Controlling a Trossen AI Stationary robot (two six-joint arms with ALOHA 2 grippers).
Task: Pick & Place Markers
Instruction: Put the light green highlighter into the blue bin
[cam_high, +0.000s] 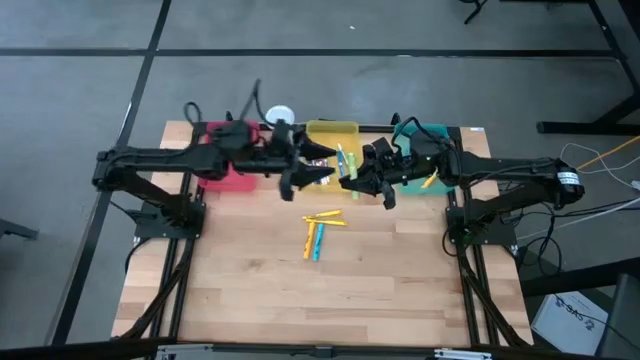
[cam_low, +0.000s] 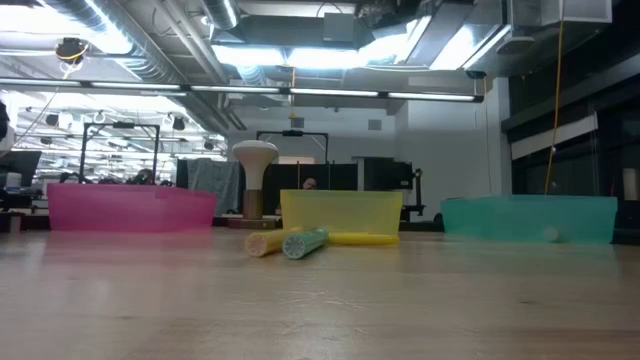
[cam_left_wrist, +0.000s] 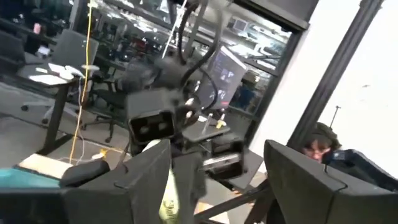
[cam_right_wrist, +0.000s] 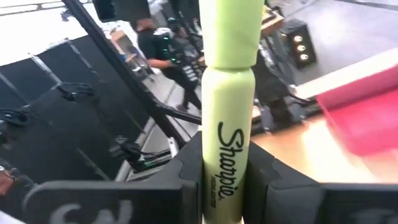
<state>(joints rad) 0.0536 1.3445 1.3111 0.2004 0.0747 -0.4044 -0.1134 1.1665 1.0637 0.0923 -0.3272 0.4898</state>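
My right gripper (cam_high: 352, 181) is shut on a yellow-green marker (cam_right_wrist: 227, 93) in the air above the yellow tray's (cam_high: 332, 129) near edge. My left gripper (cam_high: 325, 163) faces it from the left, open and empty. In the left wrist view the marker's end (cam_left_wrist: 169, 204) shows between the open fingers (cam_left_wrist: 146, 180), close to one of them. Several loose markers (cam_high: 319, 236) lie flat on the table, and in the low view two of them are yellow (cam_low: 262, 243) and green (cam_low: 305, 242). More markers (cam_high: 345, 160) lie in the yellow tray, and one (cam_high: 431, 180) lies in the teal tray (cam_high: 432, 133). My right gripper pinches the marker's barrel at its printed part (cam_right_wrist: 225, 165) between its two fingers (cam_right_wrist: 186, 180). It comes level from the table's right side. The marker stands out past the fingers, capped end (cam_right_wrist: 229, 25) away from them, lifted clear of the table.
The pink tray (cam_high: 235, 180), the yellow tray and the teal tray stand in a row along the table's far edge. A white-topped object (cam_high: 280, 115) stands behind them. Bare wood (cam_high: 320, 300) runs from the loose markers to the near edge.
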